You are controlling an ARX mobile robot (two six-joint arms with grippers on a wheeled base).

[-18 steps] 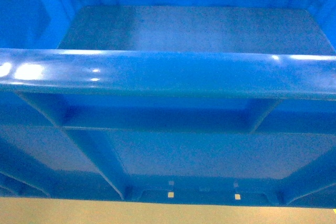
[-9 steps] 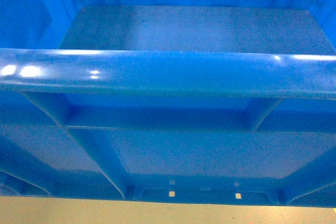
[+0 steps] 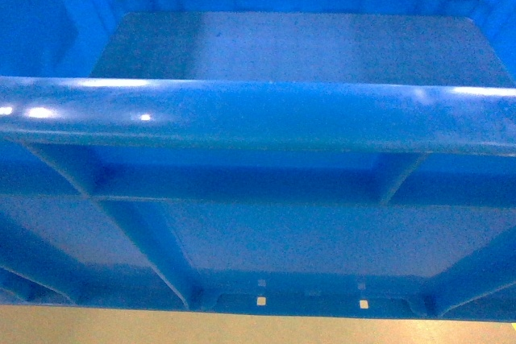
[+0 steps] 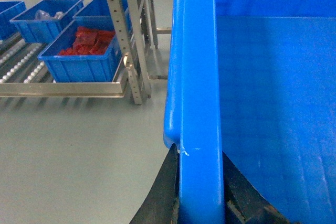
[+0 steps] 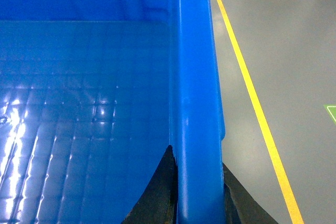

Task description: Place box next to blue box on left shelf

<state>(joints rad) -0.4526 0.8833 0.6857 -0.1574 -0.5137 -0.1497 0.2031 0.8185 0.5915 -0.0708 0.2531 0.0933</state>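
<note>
Filling the head view, the large bright-blue ribbed plastic crate (image 3: 258, 114) hangs above the grey floor (image 4: 73, 150). The left gripper (image 4: 199, 203) clamps its left rim; the right gripper (image 5: 197, 198) clamps its right rim. Beyond lies the white-roller flow-rack shelf (image 4: 21, 61) bearing smaller blue bins (image 4: 81, 59).

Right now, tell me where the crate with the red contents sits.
In the left wrist view, upper left: the crate of red items sits on the roller shelf, beside the rack upright, left of the carried box.
</note>
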